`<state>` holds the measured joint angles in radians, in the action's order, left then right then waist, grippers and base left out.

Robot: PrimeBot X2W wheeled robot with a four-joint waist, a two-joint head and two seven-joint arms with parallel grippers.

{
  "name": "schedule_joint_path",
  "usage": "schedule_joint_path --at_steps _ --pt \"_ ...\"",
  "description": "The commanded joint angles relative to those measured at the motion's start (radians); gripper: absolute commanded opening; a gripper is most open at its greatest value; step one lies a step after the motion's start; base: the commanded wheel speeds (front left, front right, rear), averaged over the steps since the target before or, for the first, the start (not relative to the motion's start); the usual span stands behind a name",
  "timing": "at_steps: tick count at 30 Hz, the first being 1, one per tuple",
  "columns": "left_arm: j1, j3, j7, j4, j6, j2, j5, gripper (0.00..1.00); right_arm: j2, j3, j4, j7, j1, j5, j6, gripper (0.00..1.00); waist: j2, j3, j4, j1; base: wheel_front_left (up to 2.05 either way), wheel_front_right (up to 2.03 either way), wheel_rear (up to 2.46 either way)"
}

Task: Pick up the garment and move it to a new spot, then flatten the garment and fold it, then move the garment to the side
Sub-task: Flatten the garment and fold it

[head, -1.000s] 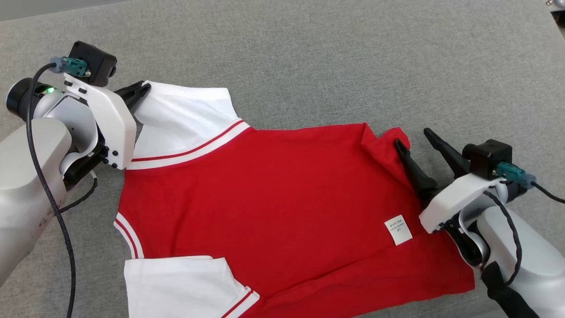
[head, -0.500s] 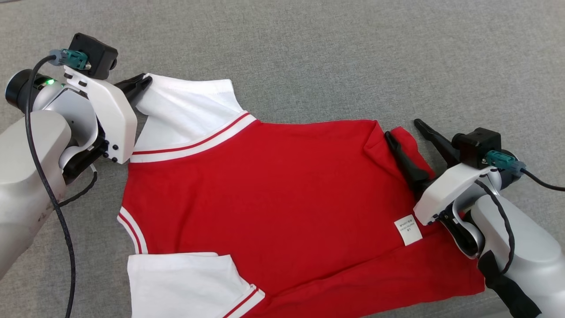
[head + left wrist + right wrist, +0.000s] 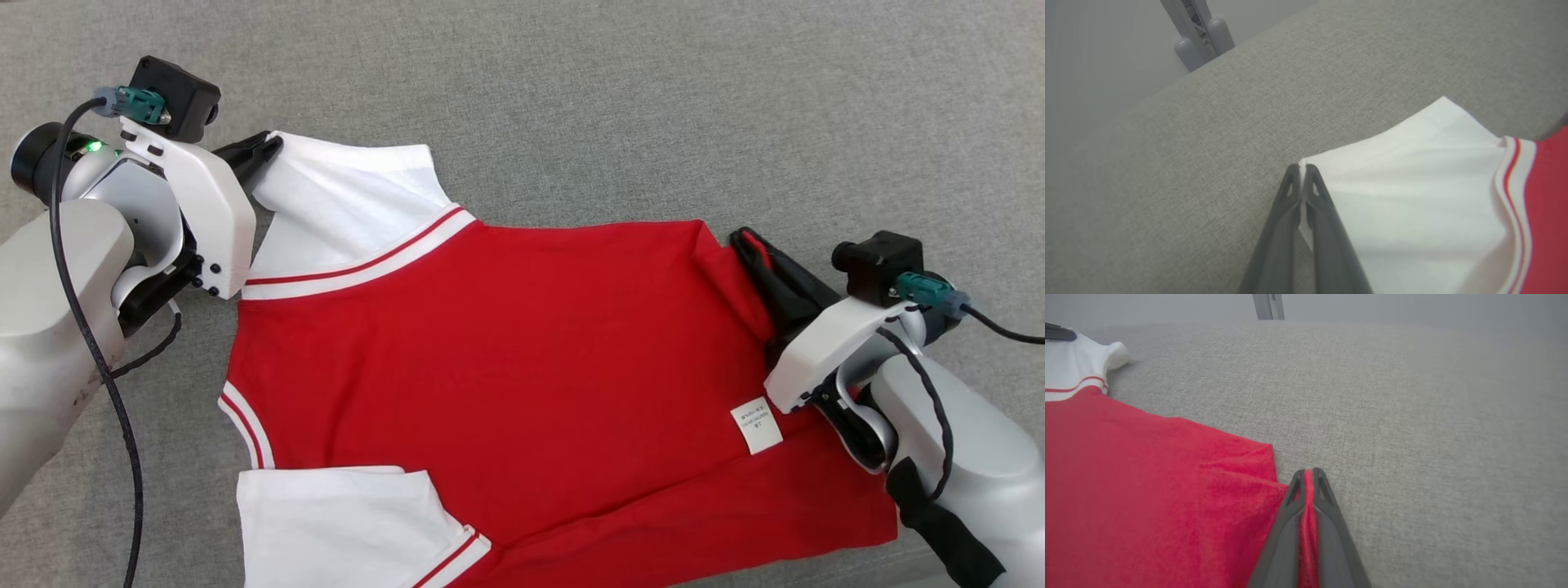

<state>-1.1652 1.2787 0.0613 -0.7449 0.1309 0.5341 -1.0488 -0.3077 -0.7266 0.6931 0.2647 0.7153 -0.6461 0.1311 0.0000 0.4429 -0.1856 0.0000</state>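
A white care label (image 3: pixel 756 425) sits on the red garment (image 3: pixel 506 359) near its hem (print too small to read). The garment lies spread on a grey fabric surface (image 3: pixel 571 106). The right gripper (image 3: pixel 744 239), its arm angled in from the near right, is clamped on a red corner fold. Farther off, the left gripper (image 3: pixel 273 147) pinches a corner of the white sleeve (image 3: pixel 343 200).
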Motion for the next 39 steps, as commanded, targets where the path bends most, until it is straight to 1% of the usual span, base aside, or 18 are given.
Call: schedule_joint_path --at_steps 1,7,15,19,25,31,34,39 --pt "-0.007 0.0 -0.004 -0.006 -0.001 0.004 -0.003 0.0 -0.011 0.008 -0.003 0.0 0.001 0.006 -0.001 0.0 0.0 -0.004 -0.002 0.0 0.0 0.0 0.0" --pt "0.013 0.0 -0.026 -0.015 -0.001 -0.004 -0.009 0.0 -0.025 0.065 -0.024 0.001 -0.021 0.044 -0.001 0.0 0.0 -0.033 -0.006 0.0 0.0 0.0 0.0" --pt "0.034 0.0 -0.078 -0.028 -0.001 -0.027 -0.034 0.0 -0.042 0.214 -0.041 0.001 -0.061 0.126 -0.001 0.0 0.0 -0.083 -0.001 0.0 0.0 0.0 0.0" --pt "0.046 0.0 -0.104 -0.034 -0.001 -0.034 -0.042 0.0 -0.038 0.264 -0.036 0.001 -0.089 0.148 -0.001 0.0 0.0 -0.107 0.01 0.0 0.0 0.0 0.0" --pt "0.074 0.0 -0.154 -0.027 -0.001 -0.038 -0.058 0.0 -0.049 0.296 -0.028 0.001 -0.132 0.17 -0.001 0.0 0.0 -0.143 0.033 0.0 0.0 0.0 0.0" --pt "0.117 0.0 -0.194 0.008 -0.001 -0.026 -0.059 0.0 -0.065 0.317 -0.024 0.001 -0.18 0.174 -0.001 0.0 0.0 -0.186 0.065 0.0 0.0 0.0 0.0" --pt "0.149 0.0 -0.207 0.032 -0.001 -0.014 -0.008 0.0 -0.072 0.326 -0.026 0.001 -0.214 0.17 -0.001 0.0 0.0 -0.215 0.079 0.0 0.0 0.0 0.0" --pt "0.212 0.0 -0.234 0.079 -0.001 0.012 0.01 0.0 -0.086 0.326 -0.027 0.001 -0.275 0.163 -0.001 0.0 0.0 -0.268 0.098 0.0 0.0 0.0 0.0"
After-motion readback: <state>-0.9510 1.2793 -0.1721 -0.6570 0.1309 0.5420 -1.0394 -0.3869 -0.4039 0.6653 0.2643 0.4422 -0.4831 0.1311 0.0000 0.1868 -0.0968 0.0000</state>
